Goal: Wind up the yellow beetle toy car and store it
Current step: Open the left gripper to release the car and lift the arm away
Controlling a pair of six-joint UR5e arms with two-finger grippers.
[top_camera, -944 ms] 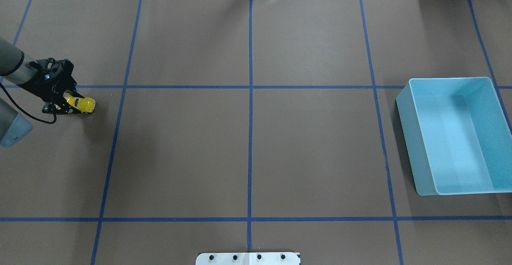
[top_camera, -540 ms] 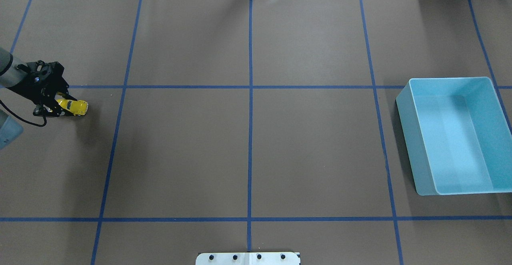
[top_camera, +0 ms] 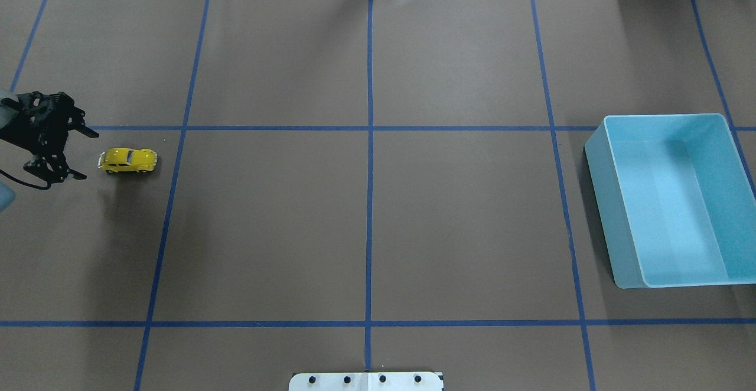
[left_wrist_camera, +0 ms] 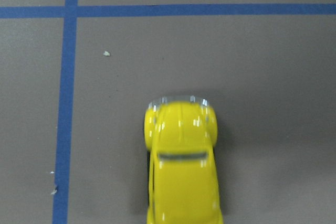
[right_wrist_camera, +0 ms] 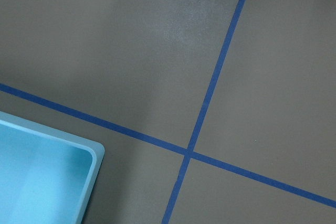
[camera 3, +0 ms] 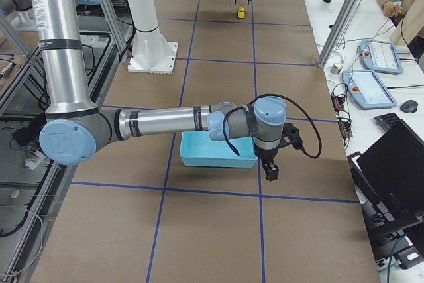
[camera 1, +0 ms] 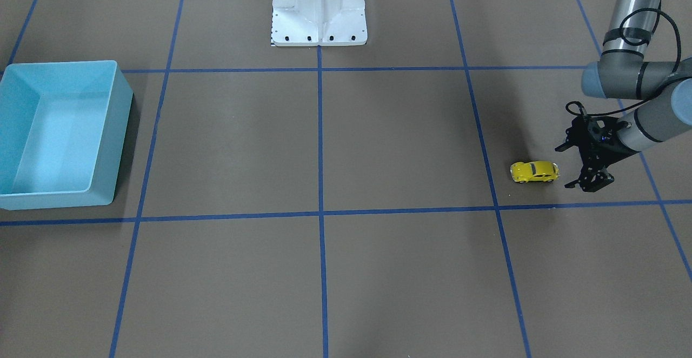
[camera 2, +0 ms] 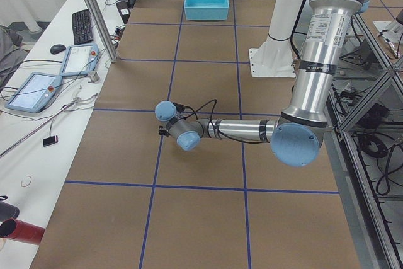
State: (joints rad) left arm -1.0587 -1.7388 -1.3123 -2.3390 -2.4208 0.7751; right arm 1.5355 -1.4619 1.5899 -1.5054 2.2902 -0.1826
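Gaping wide, the left pincer [top_camera: 90,156] is hovering just beside the yellow beetle toy car [top_camera: 128,160] on the counter [top_camera: 266,231].

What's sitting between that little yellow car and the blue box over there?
Nothing. In the overhead view, the stretch from the yellow beetle toy car to the light blue bin is bare brown table cover, crossed only by blue tape lines.

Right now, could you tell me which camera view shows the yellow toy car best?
Left wrist-mounted: the yellow beetle toy car is large and close, though cropped below. Overhead and front-facing show it whole but small; exterior right, a distant speck; exterior left, nothing.
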